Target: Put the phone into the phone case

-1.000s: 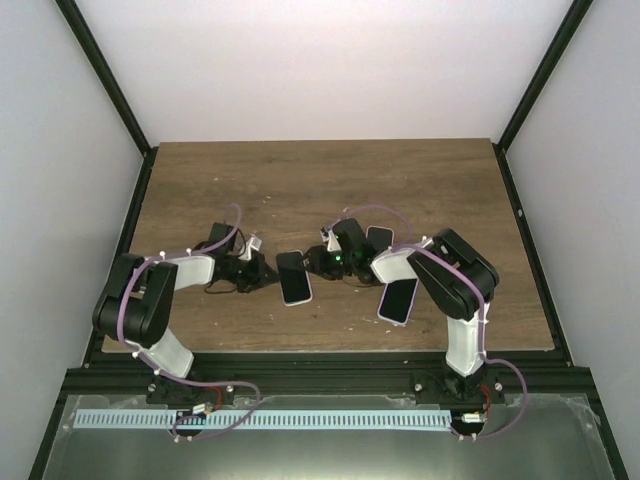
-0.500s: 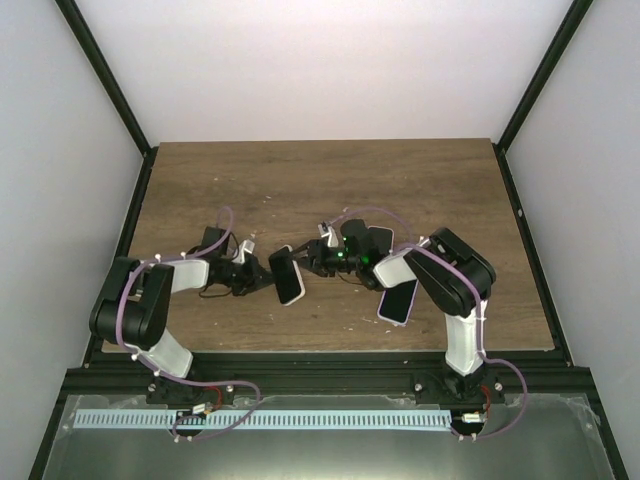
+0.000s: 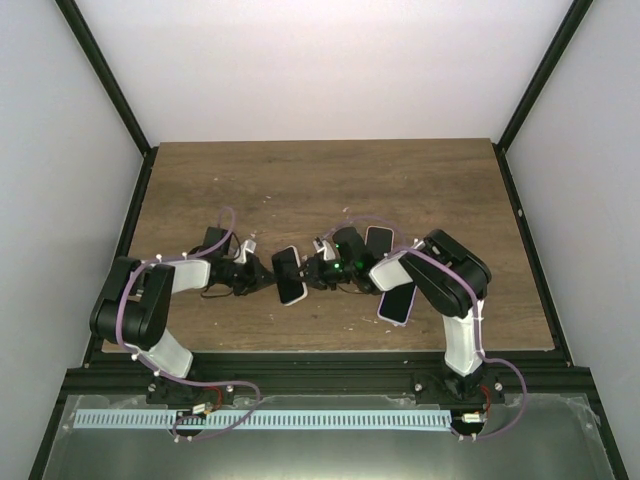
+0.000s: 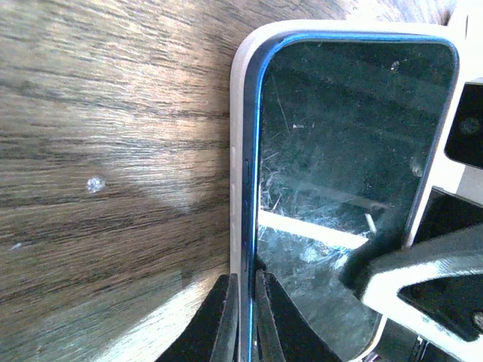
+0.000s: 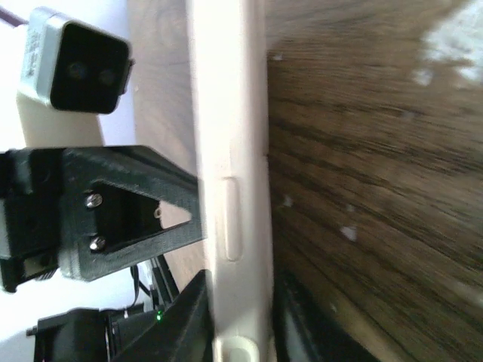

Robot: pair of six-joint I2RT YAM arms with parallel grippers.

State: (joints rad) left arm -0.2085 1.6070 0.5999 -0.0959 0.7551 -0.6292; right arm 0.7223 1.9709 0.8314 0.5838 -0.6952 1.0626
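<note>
A dark-screened phone (image 3: pixel 290 272) with a blue rim (image 4: pixel 355 151) sits inside a white phone case (image 4: pixel 235 151) near the table's middle, held between both grippers. My left gripper (image 3: pixel 262 276) is shut on the left long edge of the phone and case; in the left wrist view (image 4: pixel 245 305) its jaws pinch the blue rim and the white wall. My right gripper (image 3: pixel 316 272) is shut on the opposite edge; in the right wrist view (image 5: pixel 241 324) its fingers clamp the white case (image 5: pixel 230 151), seen edge on. The phone's screen is hidden in the right wrist view.
A dark phone (image 3: pixel 378 240) lies just behind the right arm. Another phone in a light case (image 3: pixel 397 302) lies at the front right, partly under the right arm. The wooden table (image 3: pixel 320 180) ends at black frame rails at the front, left and right.
The right gripper has moved left and closed onto the case's right edge. The phone and case have shifted slightly left and back, and now sit pinched between both grippers.
</note>
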